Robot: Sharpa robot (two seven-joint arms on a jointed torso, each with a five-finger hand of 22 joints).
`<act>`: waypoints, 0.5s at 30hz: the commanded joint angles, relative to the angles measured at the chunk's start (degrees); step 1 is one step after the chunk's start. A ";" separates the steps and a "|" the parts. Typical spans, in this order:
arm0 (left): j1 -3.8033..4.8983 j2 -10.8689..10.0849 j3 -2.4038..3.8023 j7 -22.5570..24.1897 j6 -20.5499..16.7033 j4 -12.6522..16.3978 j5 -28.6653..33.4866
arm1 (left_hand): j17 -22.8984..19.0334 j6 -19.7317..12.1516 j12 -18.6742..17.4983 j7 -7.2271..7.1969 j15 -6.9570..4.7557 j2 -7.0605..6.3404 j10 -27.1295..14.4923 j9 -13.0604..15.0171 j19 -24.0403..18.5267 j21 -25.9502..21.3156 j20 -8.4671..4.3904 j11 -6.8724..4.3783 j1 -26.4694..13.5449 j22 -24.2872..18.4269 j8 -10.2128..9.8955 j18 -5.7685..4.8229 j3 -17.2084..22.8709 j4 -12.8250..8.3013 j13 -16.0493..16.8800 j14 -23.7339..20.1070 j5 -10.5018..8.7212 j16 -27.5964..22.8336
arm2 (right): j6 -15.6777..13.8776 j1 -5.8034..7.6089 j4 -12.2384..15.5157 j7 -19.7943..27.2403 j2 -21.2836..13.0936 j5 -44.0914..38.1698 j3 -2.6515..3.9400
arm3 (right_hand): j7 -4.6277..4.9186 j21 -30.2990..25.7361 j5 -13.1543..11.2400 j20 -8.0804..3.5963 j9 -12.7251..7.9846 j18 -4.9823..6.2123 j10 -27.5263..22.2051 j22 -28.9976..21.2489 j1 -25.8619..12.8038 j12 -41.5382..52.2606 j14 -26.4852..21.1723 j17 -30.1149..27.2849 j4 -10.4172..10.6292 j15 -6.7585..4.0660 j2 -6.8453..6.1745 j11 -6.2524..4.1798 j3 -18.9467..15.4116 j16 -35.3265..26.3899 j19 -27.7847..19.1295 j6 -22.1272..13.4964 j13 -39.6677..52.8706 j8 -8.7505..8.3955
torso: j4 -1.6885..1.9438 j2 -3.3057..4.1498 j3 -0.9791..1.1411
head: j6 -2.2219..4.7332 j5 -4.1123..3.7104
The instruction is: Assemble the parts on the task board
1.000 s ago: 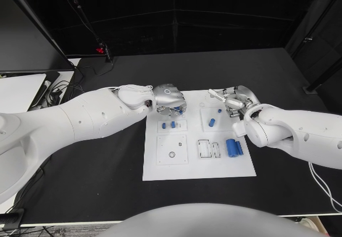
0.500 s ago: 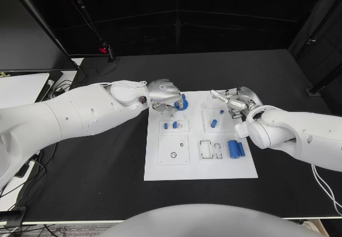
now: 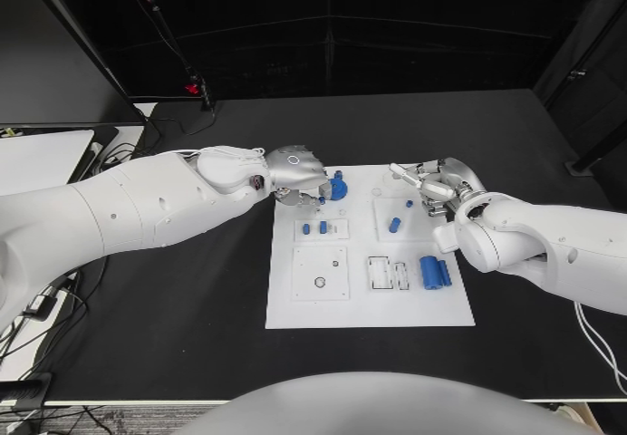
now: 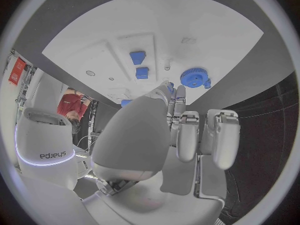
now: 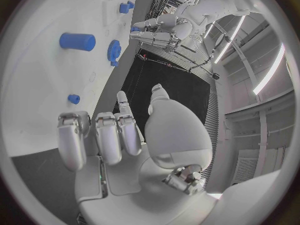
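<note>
The white task board (image 3: 366, 304) lies mid-table. A blue gear (image 3: 336, 188) lies at its far left corner, and it appears again in the left wrist view (image 4: 195, 77) and the right wrist view (image 5: 114, 50). My left hand (image 3: 298, 171) hovers just left of the gear, fingers (image 4: 187, 130) stretched toward it, a small blue part held between the fingertips. Two small blue pegs (image 3: 315, 227) stand in a plate below it. My right hand (image 3: 438, 186) sits over the board's far right corner, fingers (image 5: 106, 135) loosely apart and empty. A blue cylinder (image 3: 395, 224) and a tiny blue peg (image 3: 408, 205) lie beside it.
Two larger blue cylinders (image 3: 434, 271) lie at the board's right edge, next to rectangular slots (image 3: 383, 274). A plate with a round hole (image 3: 319, 274) sits on the board's left half. Black table (image 3: 170, 308) surrounds the board; cables and a monitor stand far left.
My left hand has drawn back off the board toward its far left corner, uncovering the blue gear, which now lies beside the fingers. The right hand has barely moved.
</note>
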 commanded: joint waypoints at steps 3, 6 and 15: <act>0.06 -0.08 0.03 -0.51 1.69 -0.21 -0.19 | 15.10 1.00 -0.23 0.11 0.11 0.57 0.38 -0.01 5.97 0.18 -0.45 -0.05 0.22 15.09 0.32 -0.39 0.32 -0.01 -0.05 6.01 0.20 0.05 | 0.32 0.07 0.11 0.24 -0.07 0.03 0.03 | 0.04 -0.22 0.33 0.25 0.09 -0.28 6.07 14.91 0.40 0.15 5.85 15.07 -0.07 0.13 0.34 0.29 -0.27 0.14 5.61 -0.27 15.08 0.34 | 0.00 0.00 0.00 | -0.10 -0.02; 0.03 -0.04 0.03 -0.64 2.39 -0.40 -0.19 | 15.10 1.00 -0.29 0.10 0.13 0.55 0.40 -0.01 5.97 0.18 -0.46 -0.07 0.26 15.09 0.30 -0.39 0.38 -0.05 -0.05 6.01 0.21 0.05 | 0.33 0.07 0.13 0.25 -0.11 0.03 0.03 | 0.04 -0.22 0.33 0.25 0.09 -0.28 6.07 14.91 0.40 0.15 5.85 15.07 -0.07 0.13 0.34 0.29 -0.27 0.14 5.61 -0.27 15.08 0.34 | 0.00 0.01 0.02 | -0.16 -0.05; -0.21 -0.03 0.03 -0.65 3.81 -0.82 -0.19 | 15.10 1.11 -0.47 0.07 0.15 0.67 0.51 -0.01 5.97 0.18 -0.46 -0.13 0.37 15.09 0.28 -0.39 0.67 -0.07 -0.04 6.01 0.22 0.05 | 0.36 0.07 0.15 0.28 -0.15 0.03 0.03 | 0.04 -0.22 0.33 0.25 0.09 -0.28 6.07 14.91 0.40 0.15 5.85 15.07 -0.07 0.13 0.34 0.29 -0.27 0.14 5.61 -0.27 15.08 0.34 | 0.00 0.00 0.02 | -0.31 0.00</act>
